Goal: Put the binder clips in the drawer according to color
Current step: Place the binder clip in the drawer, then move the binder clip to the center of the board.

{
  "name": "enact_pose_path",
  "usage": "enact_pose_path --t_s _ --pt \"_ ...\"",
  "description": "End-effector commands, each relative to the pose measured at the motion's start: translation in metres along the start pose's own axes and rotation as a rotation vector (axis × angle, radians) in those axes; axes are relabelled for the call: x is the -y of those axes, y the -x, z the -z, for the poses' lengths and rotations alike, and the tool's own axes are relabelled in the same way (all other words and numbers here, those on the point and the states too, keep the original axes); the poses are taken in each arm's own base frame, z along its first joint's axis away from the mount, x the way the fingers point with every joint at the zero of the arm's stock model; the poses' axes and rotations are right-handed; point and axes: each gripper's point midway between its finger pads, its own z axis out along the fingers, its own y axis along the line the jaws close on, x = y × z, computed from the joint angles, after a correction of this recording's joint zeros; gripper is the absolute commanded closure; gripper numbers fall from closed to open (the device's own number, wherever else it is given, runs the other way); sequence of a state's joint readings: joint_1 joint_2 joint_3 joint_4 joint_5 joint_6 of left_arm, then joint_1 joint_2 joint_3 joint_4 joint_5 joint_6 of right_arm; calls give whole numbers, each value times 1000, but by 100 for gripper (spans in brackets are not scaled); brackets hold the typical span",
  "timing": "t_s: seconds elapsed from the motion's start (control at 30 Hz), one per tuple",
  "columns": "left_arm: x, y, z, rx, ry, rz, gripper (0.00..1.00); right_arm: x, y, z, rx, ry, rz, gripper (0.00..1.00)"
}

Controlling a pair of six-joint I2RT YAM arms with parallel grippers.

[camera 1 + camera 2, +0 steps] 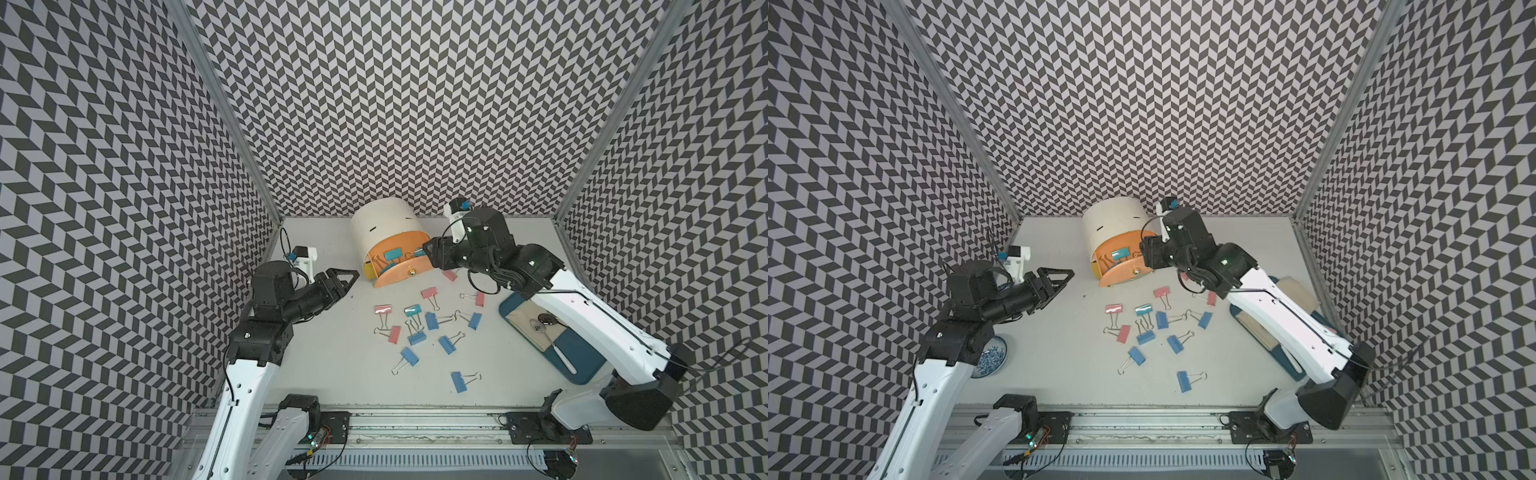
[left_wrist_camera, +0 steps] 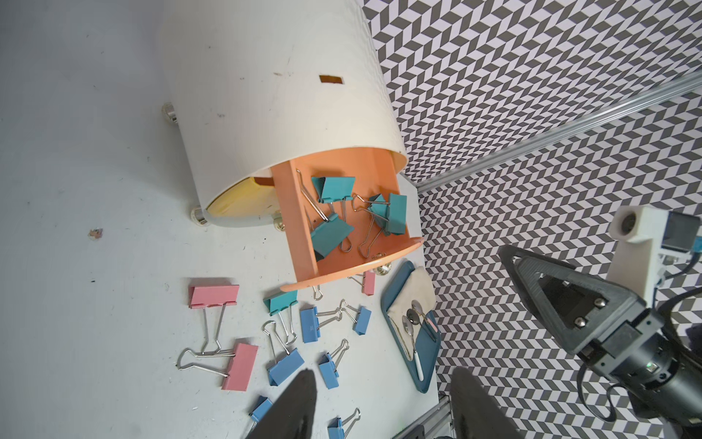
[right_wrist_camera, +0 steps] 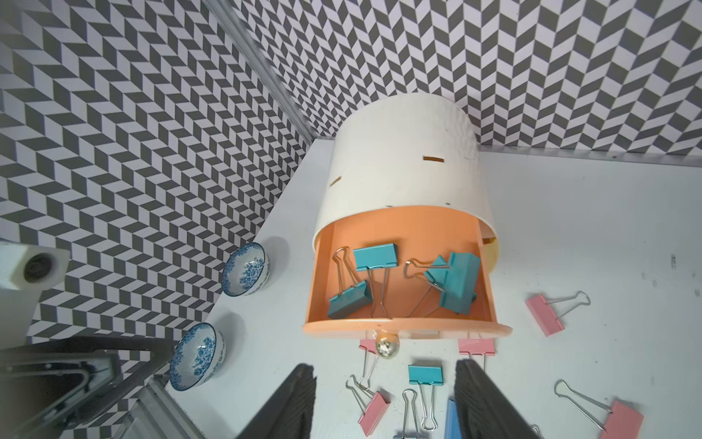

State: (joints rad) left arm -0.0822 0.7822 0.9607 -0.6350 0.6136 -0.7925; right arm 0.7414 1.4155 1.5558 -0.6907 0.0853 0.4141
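Right gripper (image 3: 383,384): your jaws stand apart with nothing between them | orange drawer (image 3: 406,330): pulled open, just ahead of those fingertips | teal clips (image 3: 374,256): several inside it | loose binder clips (image 1: 432,321): pink, blue and one teal on the table (image 1: 332,365) beneath and beside that gripper | left gripper (image 1: 353,276): apart and empty, drawer near, not touching.

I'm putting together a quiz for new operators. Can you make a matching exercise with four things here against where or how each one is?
1 orange drawer
2 spoon
3 left gripper
4 pink clips

A on the blue tray
B open, empty
C loose on the table
D pulled out, teal clips inside

Pairs: 1-D, 2-A, 3-B, 4-C
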Motion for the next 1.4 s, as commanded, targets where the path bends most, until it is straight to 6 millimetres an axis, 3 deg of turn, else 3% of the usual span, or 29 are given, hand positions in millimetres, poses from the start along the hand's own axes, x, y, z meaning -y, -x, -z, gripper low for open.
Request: enact_pose_path --t_s 0.0,0.27,0.47,0.57,0.87,1.37 --pt "-22 -14 4 -6 62 9 40 9 -5 12 66 26 -53 38" --pt "-51 -44 10 -23 109 62 40 29 -96 2 -64 96 -117 43" --pt "-67 -64 15 -36 132 92 40 21 -161 -17 -188 171 -182 47" --pt "-73 -73 17 -49 144 104 40 13 -182 -28 -219 185 -193 47" --pt "-73 -83 26 -73 154 99 40 -7 -214 -62 -262 199 -214 48" --pt "-67 -89 33 -118 162 65 40 6 -241 -109 -277 83 -181 50"
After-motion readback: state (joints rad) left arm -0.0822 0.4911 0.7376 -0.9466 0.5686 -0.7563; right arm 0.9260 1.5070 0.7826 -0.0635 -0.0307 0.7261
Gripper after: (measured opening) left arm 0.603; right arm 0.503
